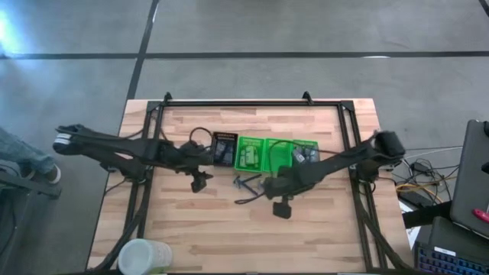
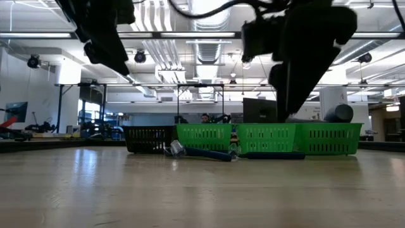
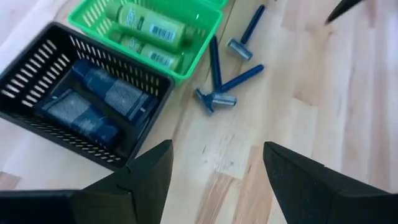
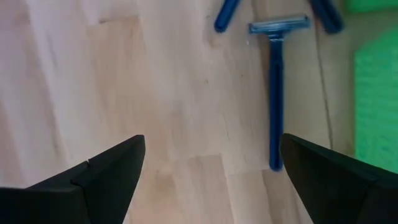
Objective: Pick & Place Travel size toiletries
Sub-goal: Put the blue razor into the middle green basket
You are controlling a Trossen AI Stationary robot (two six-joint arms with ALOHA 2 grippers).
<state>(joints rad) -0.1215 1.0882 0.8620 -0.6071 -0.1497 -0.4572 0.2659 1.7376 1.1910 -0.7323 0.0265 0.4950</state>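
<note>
Black slotted tray [image 3: 74, 99] sits furthest left in the row, two dark bottles [image 3: 106, 93] lying inside. My left gripper [image 3: 211, 180] hangs above the tabletop [image 1: 229, 229] just in front of it, fingers partly open, holding nothing. Next along, a green tray [image 3: 180, 53] with green tubes [image 3: 149, 25]. Loose on the wood in front of the trays: three blue razors [image 3: 217, 81], close together, handles crossing at angles. My right gripper [image 4: 208, 180] hovers beside them, fingers wide apart, empty; one razor [image 4: 275, 93] lies flat near one fingertip. Judgement: razors are light, stiff plastic, slick and thin, lying flush, so pinch across the handle mid-length, not the blade head. Risk of skidding them. Plenty of bare wood toward the front edge; trays crowd the far side, and the left arm is close.
</note>
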